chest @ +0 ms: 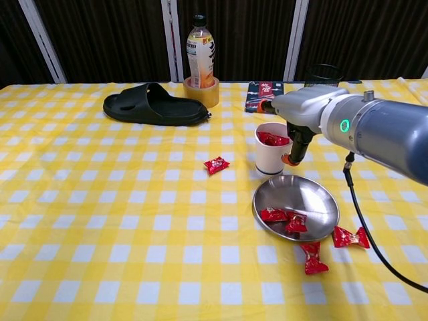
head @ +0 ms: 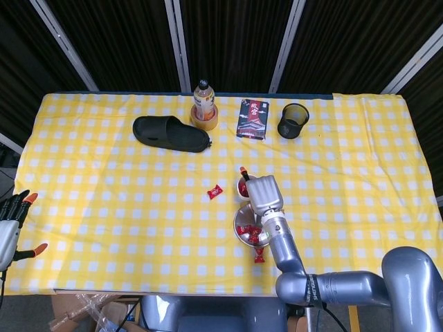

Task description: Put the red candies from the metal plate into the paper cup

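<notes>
The right hand (chest: 302, 114) has let go of the white paper cup (chest: 270, 148), which stands upright on the yellow checked table (chest: 100, 221) just behind the round metal plate (chest: 314, 197), toward the near edge. Red wrapped candies (chest: 271, 139) fill the cup; two more candies (chest: 283, 219) lie in the plate, two (chest: 332, 247) on the cloth beside its near rim, and one (chest: 216, 164) lies apart to the cup's left. The left hand (head: 10, 225), fingers spread and holding nothing, hangs off the table's left near corner. Along the far edge stand a black slipper (chest: 152, 105), a labelled bottle (chest: 200, 52) inside a tape roll (chest: 202, 91), a dark packet (head: 253, 118) with unreadable writing, and a black mesh cup (head: 293, 120).
</notes>
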You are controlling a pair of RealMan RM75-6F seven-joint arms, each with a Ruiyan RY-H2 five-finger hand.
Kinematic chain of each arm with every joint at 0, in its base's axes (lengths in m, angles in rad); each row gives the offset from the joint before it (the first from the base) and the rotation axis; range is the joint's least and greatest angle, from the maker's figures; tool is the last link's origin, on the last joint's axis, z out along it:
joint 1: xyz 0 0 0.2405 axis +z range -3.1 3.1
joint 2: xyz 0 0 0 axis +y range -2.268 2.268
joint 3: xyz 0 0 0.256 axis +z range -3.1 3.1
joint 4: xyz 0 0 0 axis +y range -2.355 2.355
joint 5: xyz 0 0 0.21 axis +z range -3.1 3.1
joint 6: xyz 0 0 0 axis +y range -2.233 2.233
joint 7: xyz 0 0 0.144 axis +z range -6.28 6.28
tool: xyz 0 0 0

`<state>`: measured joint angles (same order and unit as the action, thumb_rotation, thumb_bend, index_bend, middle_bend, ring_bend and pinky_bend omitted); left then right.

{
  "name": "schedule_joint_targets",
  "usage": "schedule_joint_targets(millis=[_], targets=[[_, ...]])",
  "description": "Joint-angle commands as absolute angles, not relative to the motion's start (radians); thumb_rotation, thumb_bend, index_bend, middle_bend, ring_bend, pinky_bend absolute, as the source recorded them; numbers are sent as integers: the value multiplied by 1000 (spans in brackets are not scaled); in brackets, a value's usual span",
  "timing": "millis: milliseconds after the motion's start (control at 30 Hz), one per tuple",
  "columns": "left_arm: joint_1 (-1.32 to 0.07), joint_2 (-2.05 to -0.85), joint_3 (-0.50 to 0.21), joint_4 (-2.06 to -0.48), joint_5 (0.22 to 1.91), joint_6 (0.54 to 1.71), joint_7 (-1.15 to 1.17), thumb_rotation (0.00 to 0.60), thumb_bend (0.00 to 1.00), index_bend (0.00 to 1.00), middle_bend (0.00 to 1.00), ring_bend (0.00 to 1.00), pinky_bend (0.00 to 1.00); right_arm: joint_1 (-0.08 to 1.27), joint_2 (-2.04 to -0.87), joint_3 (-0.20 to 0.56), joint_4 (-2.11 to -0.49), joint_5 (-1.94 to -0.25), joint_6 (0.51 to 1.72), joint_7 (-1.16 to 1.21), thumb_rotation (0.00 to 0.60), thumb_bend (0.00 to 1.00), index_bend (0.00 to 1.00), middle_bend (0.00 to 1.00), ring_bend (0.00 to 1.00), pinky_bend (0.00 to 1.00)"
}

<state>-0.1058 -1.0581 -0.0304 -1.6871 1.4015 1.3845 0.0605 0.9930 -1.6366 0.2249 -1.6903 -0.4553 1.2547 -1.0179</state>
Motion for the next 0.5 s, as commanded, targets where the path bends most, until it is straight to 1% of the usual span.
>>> schedule_joint_targets(millis=[33, 267, 333, 400, 433, 500], targets=[[-105, -1058, -31, -1687, 1402, 1386, 60, 600, 48, 3, 0, 0, 0, 991, -1630, 225, -1706, -464, 1265, -1017, 600, 395, 0, 855, 922, 978], [-105, -1056, -31, -1688, 1401, 1386, 56, 600, 48, 3, 0, 0, 0, 982, -1588, 230, -1828, -540, 1310, -998, 600, 394, 0, 855, 922, 978], [-105, -1056, -31, -1689, 1402, 1386, 55, 600, 48, 4, 0, 0, 0, 979, -1580, 229, -1866, -564, 1318, -991, 600, 394, 37, 855, 922, 978], [-105, -1056, -32, -1689, 1402, 1387, 55, 600, 48, 4, 0, 0, 0, 984, -1578, 227, -1901, -580, 1321, -995, 600, 395, 143, 855, 922, 978], [-105, -1056, -31, -1689, 1401, 1386, 55, 600, 48, 4, 0, 0, 0, 987, -1579, 225, -1912, -584, 1323, -1002, 600, 394, 174, 855, 923, 978], [-105, -1056, -31, -1690, 1402, 1387, 55, 600, 48, 4, 0, 0, 0, 999, -1591, 223, -1918, -587, 1325, -1020, 600, 375, 196, 855, 923, 978]])
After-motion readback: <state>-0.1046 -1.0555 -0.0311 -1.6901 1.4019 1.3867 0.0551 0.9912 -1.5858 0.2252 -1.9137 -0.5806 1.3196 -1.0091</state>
